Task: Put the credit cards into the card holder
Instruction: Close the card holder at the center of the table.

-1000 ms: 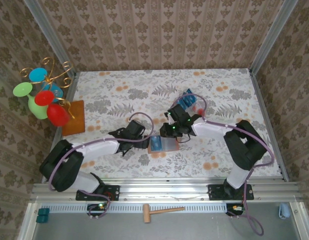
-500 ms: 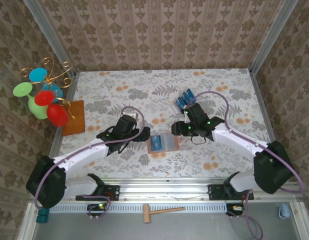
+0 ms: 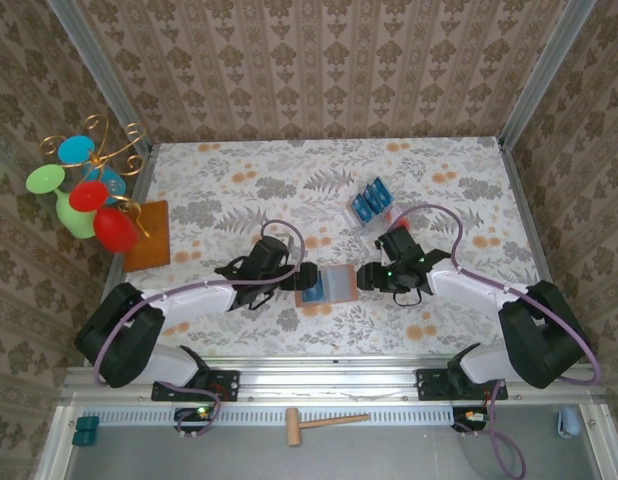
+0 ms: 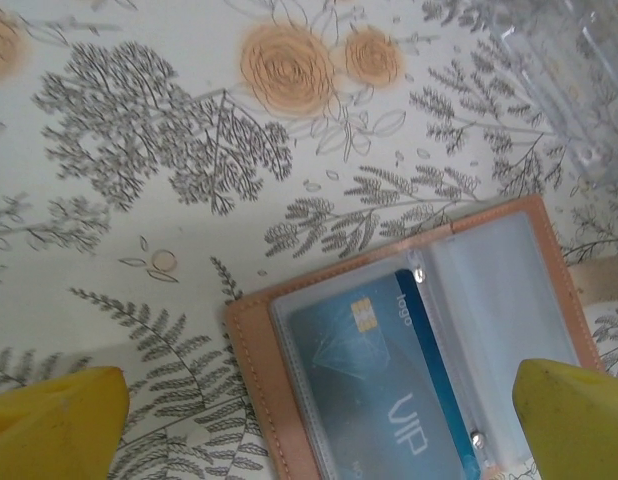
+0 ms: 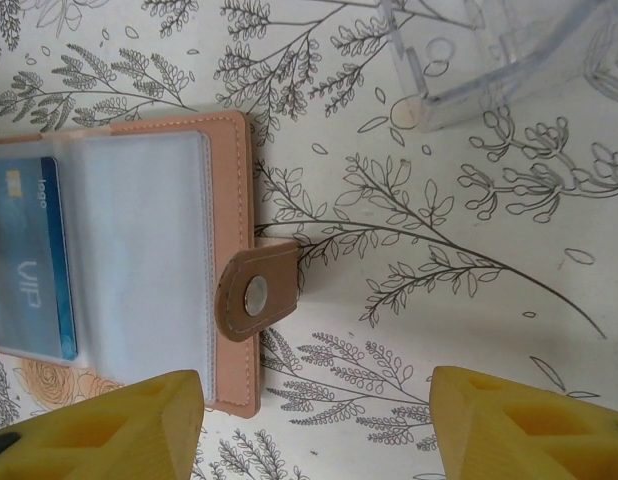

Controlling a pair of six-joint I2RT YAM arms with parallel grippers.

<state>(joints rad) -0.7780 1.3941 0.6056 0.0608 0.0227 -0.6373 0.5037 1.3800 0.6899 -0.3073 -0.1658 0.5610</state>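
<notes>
We list: card holder (image 3: pixel 325 286), open on the worktop (image 3: pixel 229 180), one card (image 4: pixel 389 380) sleeved inside; spare credit cards (image 3: pixel 371 203) at its 1 o'clock; left jaws at 9, right jaws at 3, both open, empty.

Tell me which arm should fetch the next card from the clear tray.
Right. The right gripper is open, empty and nearer the clear tray of blue cards; the left gripper sits across the card holder, farther away.

— What place is shown?
— A robotics lab cell: a table (image 3: pixel 239 180) is boxed by wallpapered panels (image 3: pixel 319 70) on aluminium framing (image 3: pixel 546 70); left arm (image 3: pixel 189 297) and right arm (image 3: pixel 469 285) are bolted to a rail (image 3: pixel 329 372).
</notes>
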